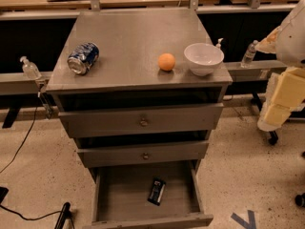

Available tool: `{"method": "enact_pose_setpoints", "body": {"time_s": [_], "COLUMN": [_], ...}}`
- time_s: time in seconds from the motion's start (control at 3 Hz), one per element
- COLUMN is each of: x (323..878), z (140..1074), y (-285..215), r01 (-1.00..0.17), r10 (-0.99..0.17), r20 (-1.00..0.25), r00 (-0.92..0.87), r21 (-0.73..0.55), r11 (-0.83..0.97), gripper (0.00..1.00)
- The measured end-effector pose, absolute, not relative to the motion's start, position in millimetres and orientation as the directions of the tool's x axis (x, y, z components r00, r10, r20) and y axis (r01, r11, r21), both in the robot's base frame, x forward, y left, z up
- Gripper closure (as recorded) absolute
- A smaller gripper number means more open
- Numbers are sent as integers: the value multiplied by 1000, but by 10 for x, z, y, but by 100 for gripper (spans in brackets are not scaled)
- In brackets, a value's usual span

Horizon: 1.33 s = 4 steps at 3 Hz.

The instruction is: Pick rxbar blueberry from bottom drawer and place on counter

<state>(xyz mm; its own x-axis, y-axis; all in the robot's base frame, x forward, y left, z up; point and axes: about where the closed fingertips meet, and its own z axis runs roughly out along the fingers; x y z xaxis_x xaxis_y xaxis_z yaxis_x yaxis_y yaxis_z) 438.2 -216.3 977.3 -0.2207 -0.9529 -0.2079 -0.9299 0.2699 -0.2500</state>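
Note:
The rxbar blueberry [157,191] lies flat on the floor of the bottom drawer [123,194], right of its middle, in a dark wrapper with pale lettering. The bottom drawer is pulled open toward me. The counter [133,35] is the grey metal top of the cabinet. My arm hangs at the right edge of the view, beside the cabinet. Its pale blocky lower end, the gripper [275,113], is higher than the counter top, well above and to the right of the bar, and holds nothing that I can see.
On the counter a blue-and-silver soda can [83,57] lies on its side at the left, and an orange [166,61] and a white bowl [203,58] sit at the right. The two upper drawers [143,120] stand slightly out. Bottles [249,54] and cables [19,147] surround the cabinet.

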Motion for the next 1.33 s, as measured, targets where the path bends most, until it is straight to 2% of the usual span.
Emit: {"method": "enact_pose_setpoints", "body": {"time_s": [0.33, 0.67, 1.0, 1.33], "x": [4395, 4567, 4646, 4722], "z": [9744, 9333, 8691, 8574], "y": [-2141, -1854, -1387, -1140], "r01": [-934, -975, -988, -966], "r10": [-955, -977, -947, -909], "r20": [-207, -203, -304, -345], "r00": [-211, -72, 106, 235], "r21": [-246, -192, -139, -185], "r11": [259, 112, -66, -180], "gripper": [0, 0, 0, 0]}}
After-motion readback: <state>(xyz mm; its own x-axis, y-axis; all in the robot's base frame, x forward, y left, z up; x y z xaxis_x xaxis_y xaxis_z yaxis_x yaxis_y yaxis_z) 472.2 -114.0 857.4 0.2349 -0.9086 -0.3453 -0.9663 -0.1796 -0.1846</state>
